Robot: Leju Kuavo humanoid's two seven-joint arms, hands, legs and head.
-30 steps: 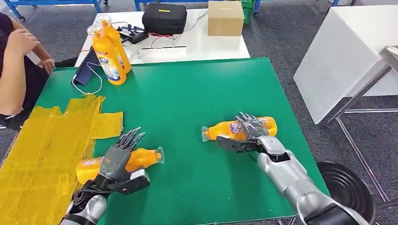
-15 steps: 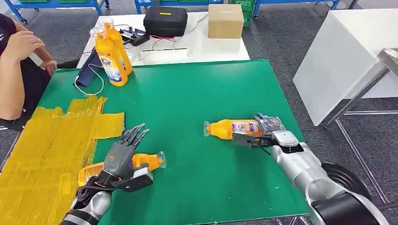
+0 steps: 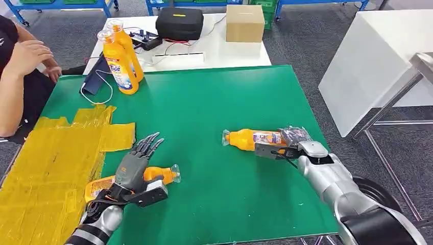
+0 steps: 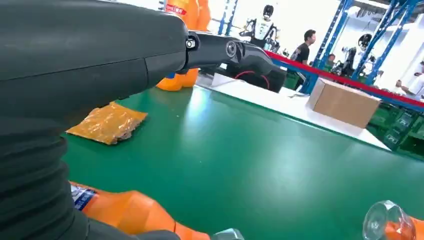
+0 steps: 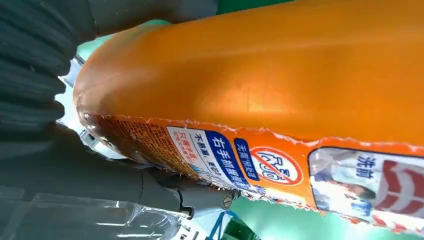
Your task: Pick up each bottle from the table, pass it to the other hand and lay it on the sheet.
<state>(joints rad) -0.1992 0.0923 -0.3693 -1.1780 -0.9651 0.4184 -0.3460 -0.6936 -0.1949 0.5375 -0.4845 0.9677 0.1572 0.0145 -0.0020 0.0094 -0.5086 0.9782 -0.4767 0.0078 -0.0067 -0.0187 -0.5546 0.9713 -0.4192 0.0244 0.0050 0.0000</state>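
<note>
One orange bottle [image 3: 251, 139] lies on its side on the green table [image 3: 204, 102], clear cap toward the middle. My right hand [image 3: 292, 143] grips its base end; the right wrist view has the bottle [image 5: 260, 75] pressed close against that hand [image 5: 45, 150]. A second orange bottle [image 3: 158, 175] lies at the edge of the yellow sheet [image 3: 46, 163]. My left hand [image 3: 134, 168] is over it with fingers stretched straight and apart, not closed round it. From the left wrist, that bottle [image 4: 125, 210] sits under the hand [image 4: 75, 75].
Two upright orange detergent bottles [image 3: 118, 56] stand at the table's far left by a dark pouch and cable [image 3: 94, 81]. A person's arm [image 3: 20, 66] rests at the left edge. Behind are a white table with a black case [image 3: 178, 21] and a cardboard box [image 3: 245, 21].
My right hand has slid from the bottle's middle to its base end, toward the right. The left hand stays over its bottle, shifted slightly. The view itself has moved a little.
</note>
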